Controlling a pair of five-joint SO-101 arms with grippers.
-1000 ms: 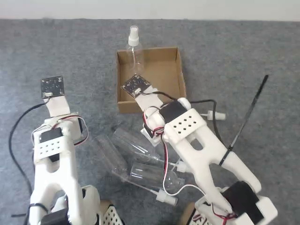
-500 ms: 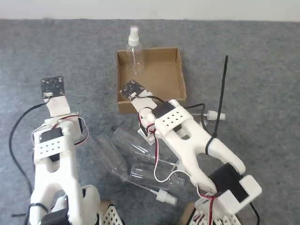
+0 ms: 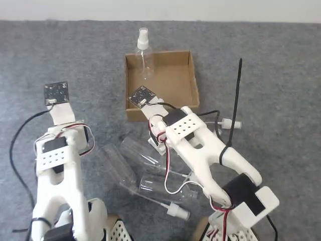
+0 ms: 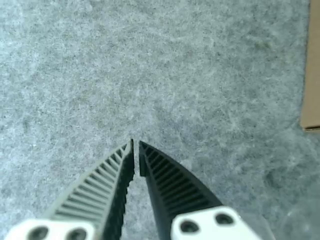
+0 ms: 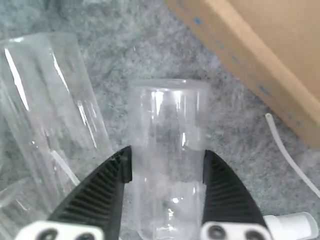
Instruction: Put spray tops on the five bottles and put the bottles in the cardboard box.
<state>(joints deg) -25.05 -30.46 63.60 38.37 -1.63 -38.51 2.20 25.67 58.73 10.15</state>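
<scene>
Straddling a clear bottle at the bottom centre of the right wrist view, the right gripper has its fingers closing, one black pad beside each wall. It looks merely bracketed rather than clasped, and the bottle seems to lie on the carpet yet. Its long axis runs straight out between the fingers, flat base pointing away and neck end back under the wrist, where I cannot see it. A spray top lies just beside it at the lower right corner.

From the high view, loose bottles sprawl in the lower middle of the frame, with the right arm over them. The left gripper hangs over bare carpet at the left, well apart from them, fingers nearly touching and holding nothing. So the right arm is plainly the nearer one.

Beyond the bracketed bottle's base comes the box, its front wall near, in the upper middle of the frame. At its far wall stands a capped bottle. I judge the next move turns on freeing the hidden neck for a top.
</scene>
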